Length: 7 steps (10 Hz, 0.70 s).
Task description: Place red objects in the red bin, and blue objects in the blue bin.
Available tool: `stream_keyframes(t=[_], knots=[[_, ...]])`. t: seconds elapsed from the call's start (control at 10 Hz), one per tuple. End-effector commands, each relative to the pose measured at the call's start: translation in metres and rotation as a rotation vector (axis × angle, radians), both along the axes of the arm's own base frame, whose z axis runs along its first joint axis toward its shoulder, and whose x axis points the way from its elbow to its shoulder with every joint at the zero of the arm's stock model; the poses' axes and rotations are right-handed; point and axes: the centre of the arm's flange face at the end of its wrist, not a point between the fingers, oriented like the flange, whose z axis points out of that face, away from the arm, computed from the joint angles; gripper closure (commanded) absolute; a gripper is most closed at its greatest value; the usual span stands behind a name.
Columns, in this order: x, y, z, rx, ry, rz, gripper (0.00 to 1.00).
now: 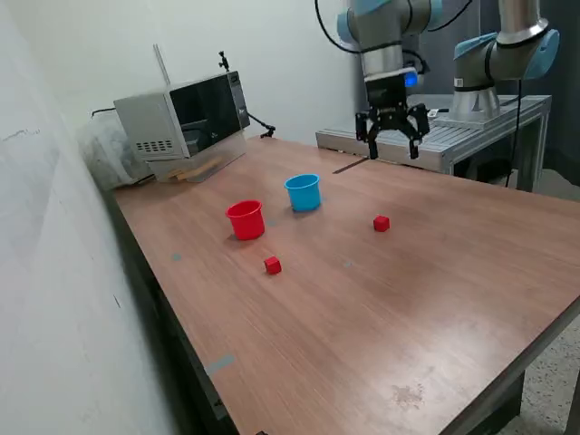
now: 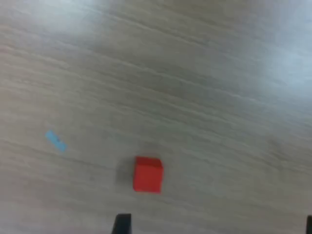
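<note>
1. Target: red cube (image 1: 381, 223) (image 2: 147, 174) on the bare wooden table (image 1: 435, 299), toward the exterior view's right of the blue cup (image 1: 304, 192), apart from both cups.
2. Second red cube (image 1: 273, 265) just in front of the red cup (image 1: 246, 219); no dark blue cubes visible on the table.
3. Gripper (image 1: 391, 134) high above the table's far side, fingers spread, holding nothing.
4. Judged step: approach and descent onto the 1st cube.
5. Centre the cube between the fingertips (image 2: 122, 224) before lowering; in the wrist view, the cube appears nearer 1 of them.
6. Align jaws with flat faces, close gently; a tiny cube can squirt out.
</note>
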Motion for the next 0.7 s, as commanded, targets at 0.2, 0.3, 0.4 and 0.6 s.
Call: stream_keyframes(t=[0.2,0.3,0.4,0.6], knots=[[-0.018,0.016,-0.078,0.002,-0.043,-0.034,0.00],[-0.018,0.016,-0.085,0.002,-0.052,-0.043,0.00],[-0.021,0.015,-0.088,0.002,-0.048,-0.047,0.00],[-0.023,0.014,-0.099,0.002,-0.054,-0.046,0.00]])
